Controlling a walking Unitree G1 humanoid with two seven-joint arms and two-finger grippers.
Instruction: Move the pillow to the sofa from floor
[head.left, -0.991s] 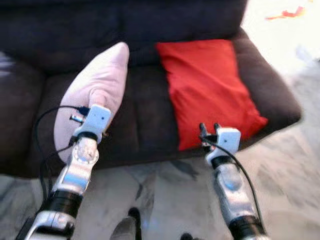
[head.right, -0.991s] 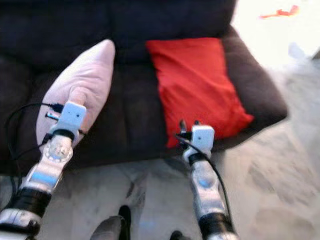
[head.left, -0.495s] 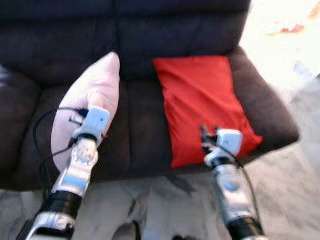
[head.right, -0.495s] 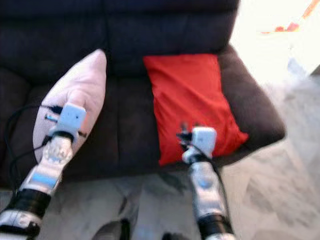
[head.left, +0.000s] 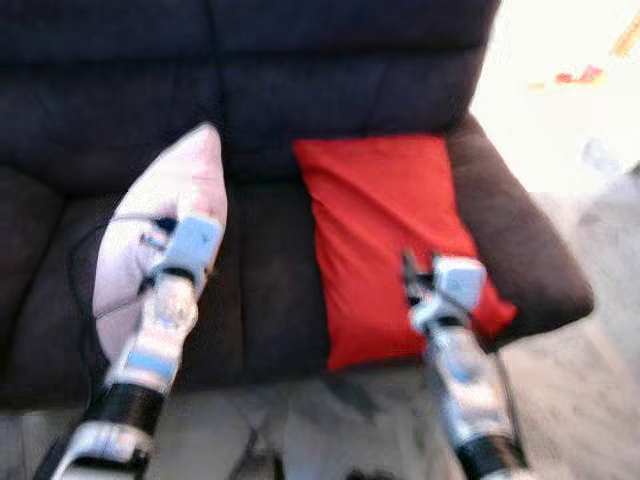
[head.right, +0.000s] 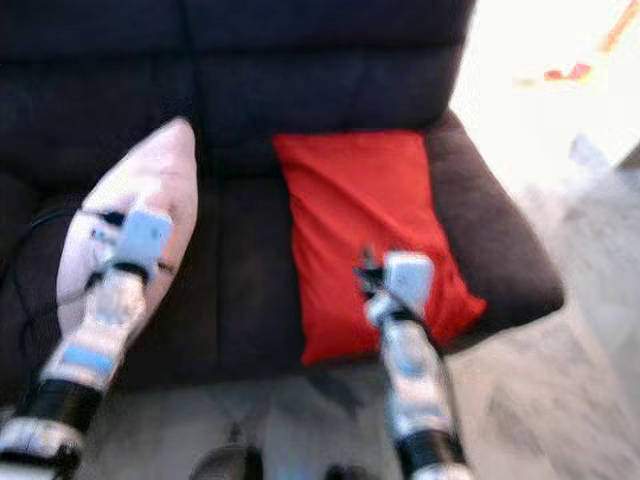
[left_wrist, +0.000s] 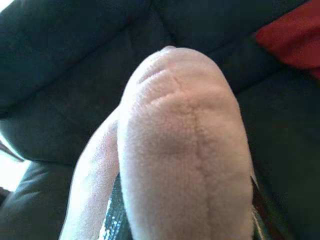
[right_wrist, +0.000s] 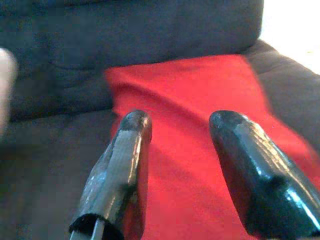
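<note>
While the head views are blurred, I see my left pincer (head.left: 178, 228) clamped on the pale pink plush pillow (head.left: 165, 205), held on edge over the left seat of the dark fabric sofa (head.left: 270, 100); my right pincer (head.left: 412, 268) hovers over the red rectangular cushion (head.left: 385, 220) lying on the right seat. From the left wrist, the pink pillow bulges close against the lens. From the right wrist, two black fingers (right_wrist: 122, 165) stand apart above the red cushion.
</note>
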